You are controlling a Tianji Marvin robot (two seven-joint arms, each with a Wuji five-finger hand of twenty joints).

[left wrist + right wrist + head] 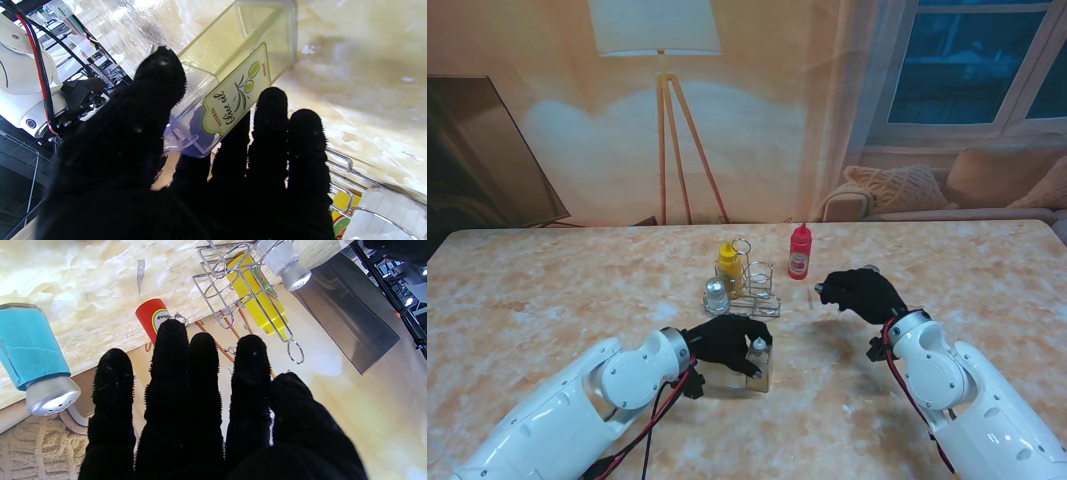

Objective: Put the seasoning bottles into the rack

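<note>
Stand view takes in the marble table point(547, 290) first, with everything gathered near its middle. Next in size are the two arms. The left hand point(725, 341) is wrapped around the neck of a square clear olive oil bottle point(758, 368) standing on the table nearer to me than the wire rack point(745, 290). In the left wrist view the thumb point(156, 83) lies on one face and the other fingers point(270, 133) curl round the labelled face of the olive oil bottle point(233, 70), so I judge this a pinch grip meant to carry it upright, leaving the base free to drop into a slot. It seems not yet lifted; the base looks to rest on the table.

The right hand point(859, 292) hovers to the right of the rack, holding nothing, fingers loosely extended. It hangs close to the red bottle point(799, 252), probably waiting its turn. In the right wrist view a blue shaker point(31, 353) with a metal cap stands off to the side, outside the rack.

The rack already holds a yellow bottle point(727, 265), and a clear shaker point(716, 295) sits at its near-left corner; whether that one is inside a compartment I cannot tell. The right-hand slots look empty, likely the olive oil's destination.
</note>
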